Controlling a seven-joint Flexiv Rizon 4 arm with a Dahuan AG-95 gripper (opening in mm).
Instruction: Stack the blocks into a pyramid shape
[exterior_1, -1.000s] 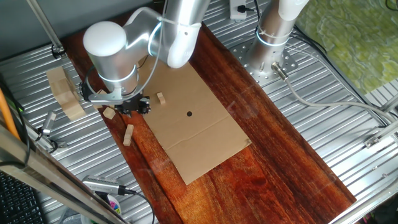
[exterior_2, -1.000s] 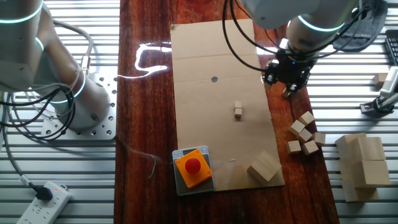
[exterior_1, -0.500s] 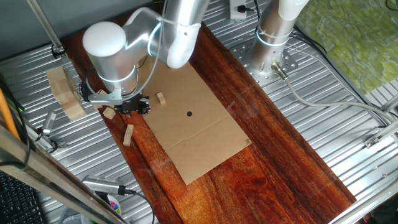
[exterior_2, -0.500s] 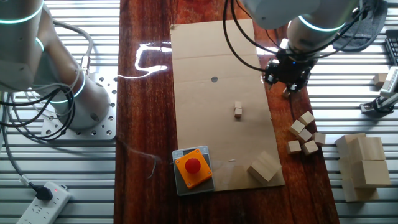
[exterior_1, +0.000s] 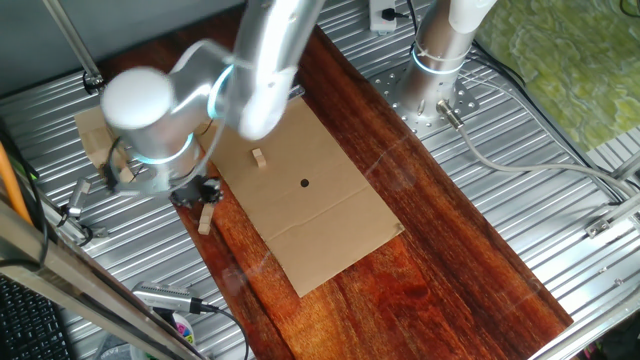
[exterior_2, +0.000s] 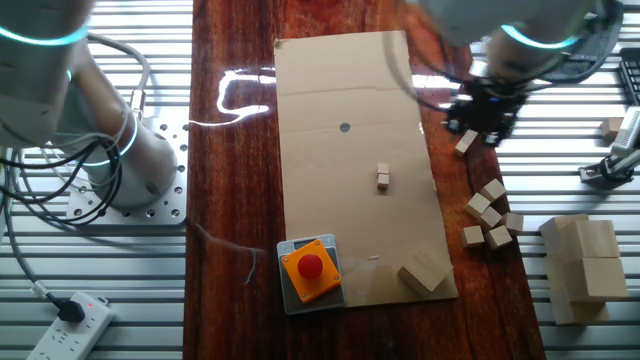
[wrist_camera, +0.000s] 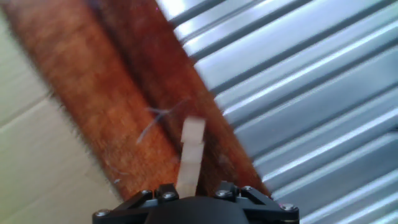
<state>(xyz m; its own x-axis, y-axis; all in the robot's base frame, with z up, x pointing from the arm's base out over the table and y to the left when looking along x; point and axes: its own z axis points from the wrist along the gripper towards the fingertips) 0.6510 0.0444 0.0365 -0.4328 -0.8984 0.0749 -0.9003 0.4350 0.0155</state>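
The end effector (exterior_2: 483, 118) hangs blurred over the wooden bench (exterior_2: 240, 180), just off the 3 o'clock edge of the cardboard sheet (exterior_2: 350, 160) in the other fixed view; whether its fingers are parted or closed I cannot tell, as motion blur hides them; in the hand view a pale blurred strip (wrist_camera: 191, 152) shows ahead of the end effector's base, over the brown wood beside the ribbed metal; one small block (exterior_2: 383, 178) stands alone on the cardboard near its middle; another block (exterior_2: 466, 143) lies just at 7 o'clock of the end effector; a cluster of blocks (exterior_2: 488, 215) sits on the wood at 5 o'clock of the sheet; a red button box (exterior_2: 309, 270) rests at the sheet's 6 o'clock edge; a larger wooden block (exterior_2: 425, 272) lies at its corner.
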